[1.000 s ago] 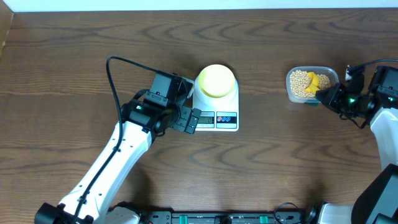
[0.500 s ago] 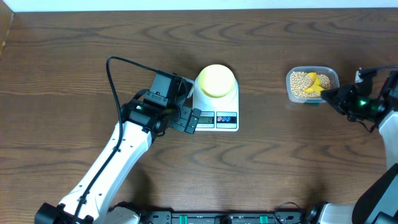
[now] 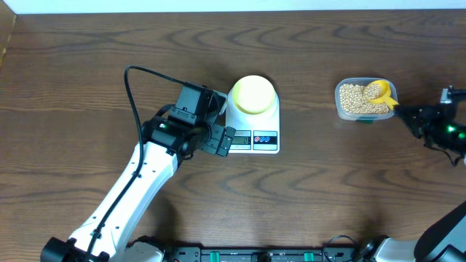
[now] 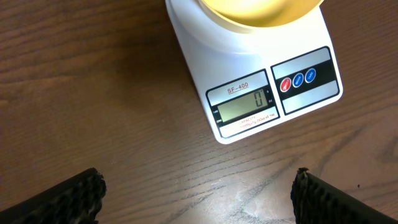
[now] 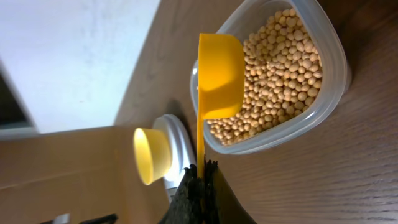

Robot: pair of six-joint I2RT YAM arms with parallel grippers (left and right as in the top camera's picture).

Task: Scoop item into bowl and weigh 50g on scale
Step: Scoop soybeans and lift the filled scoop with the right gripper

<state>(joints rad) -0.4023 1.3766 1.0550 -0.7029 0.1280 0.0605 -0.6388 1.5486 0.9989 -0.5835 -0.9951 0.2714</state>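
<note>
The right gripper (image 5: 200, 186) is pinching the thin handle of a yellow scoop (image 5: 219, 74), its jaws pressed tight together on it. The scoop's cup is sitting over the right side of a clear plastic tub (image 5: 336, 70) that is holding a heap of small tan beans (image 5: 280, 68). Whether the cup is touching the beans or carrying any cannot be told. The tub is standing toward the far right part of the desk (image 3: 328, 196).

Near the middle of the desk, toward the far edge, a pale yellow bowl (image 3: 253, 94) is resting on the back of a white scale (image 3: 255, 127). The scale's display (image 4: 245, 107) is reading zero, and red and blue buttons (image 4: 298, 79) are sitting beside it.

The left gripper (image 4: 196, 202) is hovering just beside the scale's front left corner, with its black fingers (image 4: 68, 196) spread wide and gripping nothing.
</note>
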